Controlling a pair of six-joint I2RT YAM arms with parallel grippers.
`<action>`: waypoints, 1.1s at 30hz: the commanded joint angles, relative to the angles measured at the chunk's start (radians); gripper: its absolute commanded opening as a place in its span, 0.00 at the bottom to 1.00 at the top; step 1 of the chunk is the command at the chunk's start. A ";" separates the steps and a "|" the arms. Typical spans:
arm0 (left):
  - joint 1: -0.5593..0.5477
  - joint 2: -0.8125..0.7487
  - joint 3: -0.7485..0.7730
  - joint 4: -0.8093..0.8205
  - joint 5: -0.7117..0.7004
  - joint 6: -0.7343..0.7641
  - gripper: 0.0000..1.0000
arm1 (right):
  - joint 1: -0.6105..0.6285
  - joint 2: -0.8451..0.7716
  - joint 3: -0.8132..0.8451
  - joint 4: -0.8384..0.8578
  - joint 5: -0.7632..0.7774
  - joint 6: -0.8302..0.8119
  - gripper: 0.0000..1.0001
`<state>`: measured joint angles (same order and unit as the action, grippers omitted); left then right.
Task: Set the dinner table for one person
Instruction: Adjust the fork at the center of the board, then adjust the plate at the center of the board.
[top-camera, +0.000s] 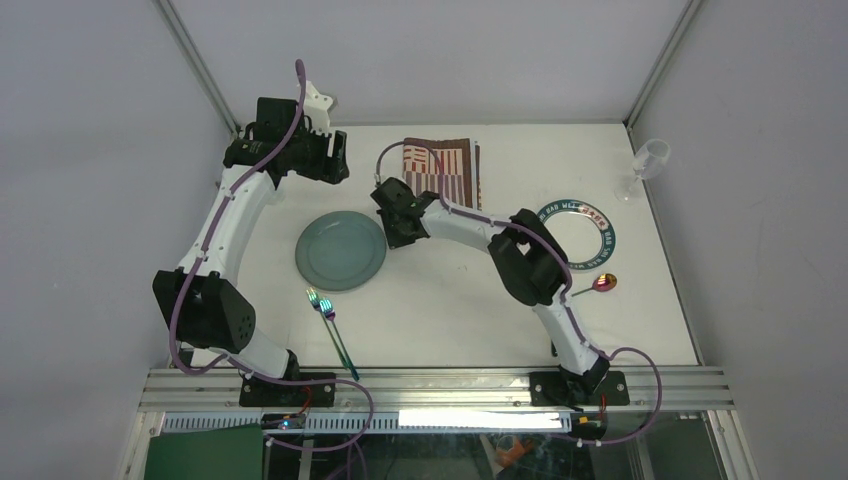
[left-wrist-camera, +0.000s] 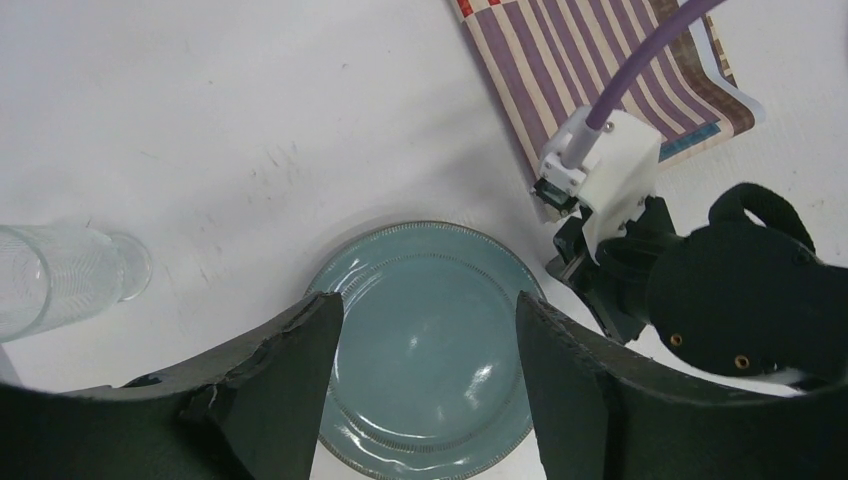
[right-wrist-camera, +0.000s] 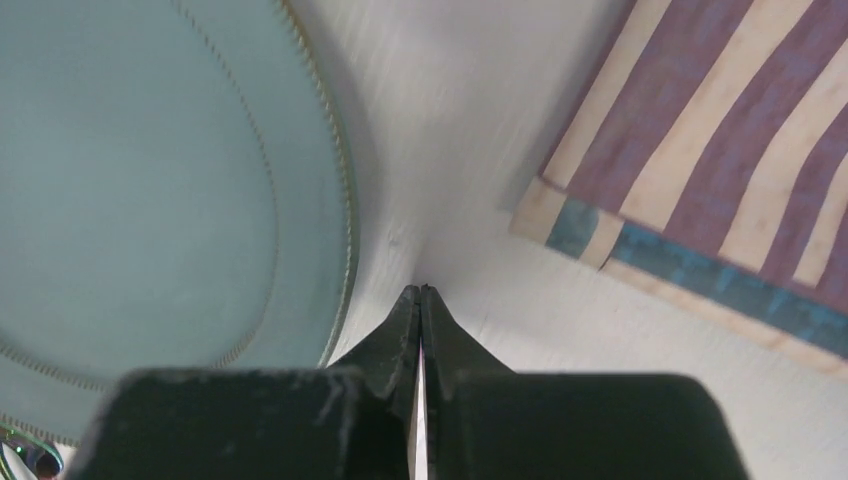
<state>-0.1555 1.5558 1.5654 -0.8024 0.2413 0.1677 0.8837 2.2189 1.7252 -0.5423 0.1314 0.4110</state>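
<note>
- Bench (top-camera: 450, 310): fills the middle of the top view, white and flat, edged with aluminium rails, with both arms bolted at its near rail; carries everything listed here.
- Left tool (top-camera: 337, 158): hovers open over the far left of the bench, beyond the plate; grips nothing.
- Right tool (right-wrist-camera: 420, 292): closed, tips pressed together with nothing between them; points down at bare bench in the gap between plate and placemat; cannot tell whether it touches the surface.
- Plate (top-camera: 341, 251): blue-grey, round, left of centre, empty.
- Placemat (top-camera: 445, 168): striped, folded, at the far middle, its near corner just beside the right tool.
- Two forks: iridescent, lie near the plate's near side, tines toward the plate, handles toward the near rail.
- Spoon (top-camera: 603, 283): iridescent bowl, on the right, handle partly hidden behind the right arm.
- Ring (top-camera: 612, 238): dark, lettered, flat on the right, just beyond the spoon, 1 side hidden by the right arm.
- Stemmed glass (top-camera: 650, 163): clear, in the far right corner.
- Ribbed glass (left-wrist-camera: 60, 280): clear, beside the plate but apart from it, seen in the left wrist view alone.
</note>
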 joint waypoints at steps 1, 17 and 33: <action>0.007 -0.052 -0.005 0.038 -0.007 -0.016 0.67 | -0.027 0.027 0.096 -0.008 -0.049 -0.036 0.00; 0.016 -0.061 -0.013 0.054 -0.067 -0.042 0.67 | 0.019 0.082 0.155 0.004 -0.278 -0.066 0.00; 0.030 -0.084 -0.036 0.072 -0.084 -0.048 0.69 | -0.025 0.123 0.185 -0.015 -0.144 -0.011 0.00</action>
<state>-0.1356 1.5169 1.5242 -0.7750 0.1612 0.1402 0.9119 2.3554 1.9274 -0.5644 -0.0826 0.3592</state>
